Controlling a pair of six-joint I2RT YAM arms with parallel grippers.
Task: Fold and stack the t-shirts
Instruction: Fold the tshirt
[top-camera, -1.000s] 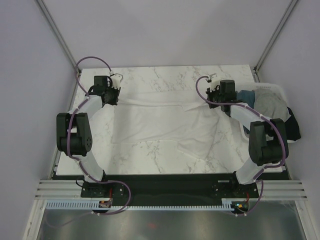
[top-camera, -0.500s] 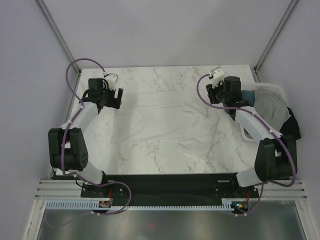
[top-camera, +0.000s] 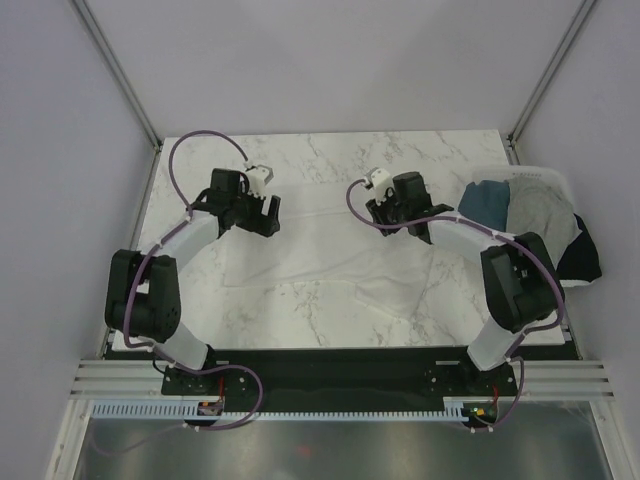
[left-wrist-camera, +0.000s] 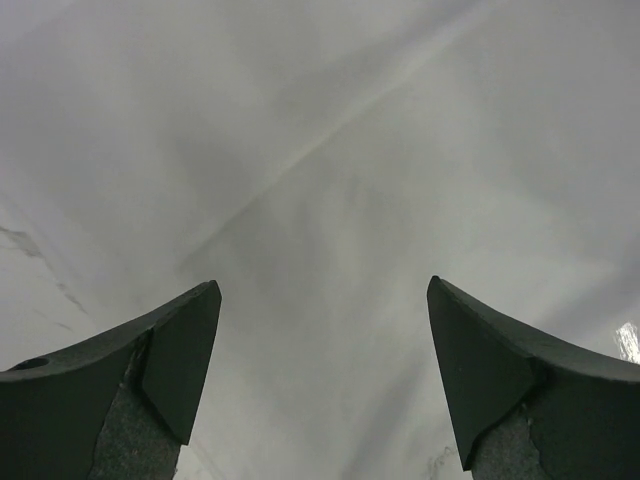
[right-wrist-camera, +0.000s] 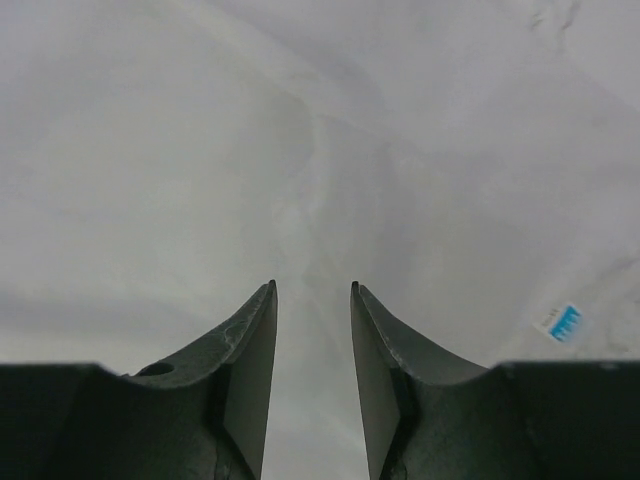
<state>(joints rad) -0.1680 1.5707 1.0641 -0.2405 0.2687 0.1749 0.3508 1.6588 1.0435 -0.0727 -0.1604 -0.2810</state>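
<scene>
Hovering above the white t-shirt (top-camera: 330, 255), spread flat just left of the bin (top-camera: 545, 173), both sit empty: left gripper (left-wrist-camera: 320, 290) fingers wide apart, right gripper (right-wrist-camera: 312, 288) fingers narrowly parted, probably lined up to pinch cloth for folding.

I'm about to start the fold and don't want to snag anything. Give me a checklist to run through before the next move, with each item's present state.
1. Left gripper empty and wide open over the cloth: ok.
2. Right gripper empty: ok, though its jaws stand only narrowly apart.
3. White t-shirt smoothed flat: not ok, creased at its near right part.
4. Shirt wholly on the marble table: ok, its right edge shows beside the right arm.
5. Other shirts clear of it, in or on the bin: ok.
</scene>
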